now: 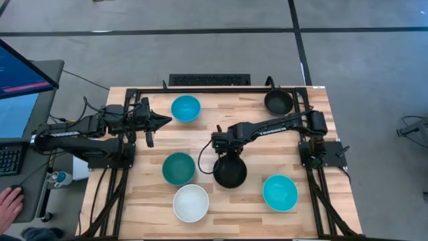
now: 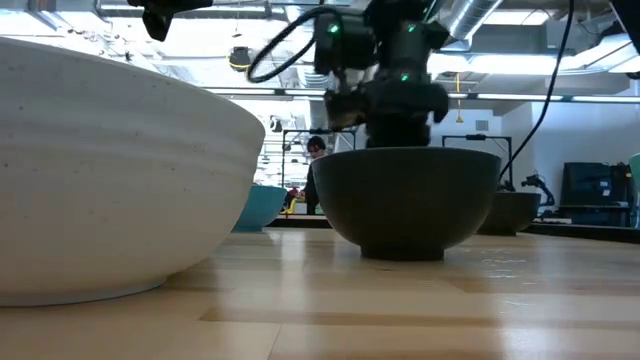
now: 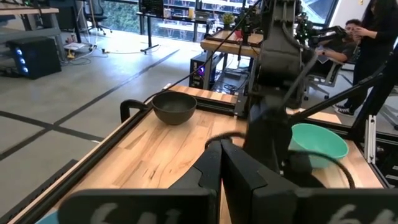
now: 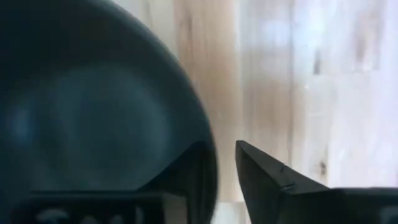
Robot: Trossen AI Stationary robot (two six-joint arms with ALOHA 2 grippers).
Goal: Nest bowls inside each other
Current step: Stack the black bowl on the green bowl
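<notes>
Six bowls rest on their bases on the wooden table: a cyan bowl (image 1: 185,108) far left, a black bowl (image 1: 278,102) far right, a dark teal bowl (image 1: 178,168), a white bowl (image 1: 191,203), a second cyan bowl (image 1: 279,192) near right, and a second black bowl (image 1: 229,172) at the centre. My right gripper (image 4: 217,149) is open and points down over the far rim of this central black bowl (image 4: 93,112), one finger inside it and one outside. My left gripper (image 3: 221,149) is shut and hovers at the table's left, next to the far cyan bowl. My right gripper comes from above at the central black bowl's rim (image 4: 210,155), with one finger (image 4: 189,165) inside the bowl and one finger (image 4: 267,177) outside. Bare wood shows between the rim and the outer finger. I cannot tell whether the inner finger touches the wall. The bowl stands on the table (image 2: 405,205).
A black metal frame (image 1: 214,89) runs along the table's far and side edges. Bare wood lies between the central black bowl and the far black bowl. At the picture's left are a monitor (image 1: 20,73), a keyboard and a person's hand (image 1: 8,204). People show in the room behind.
</notes>
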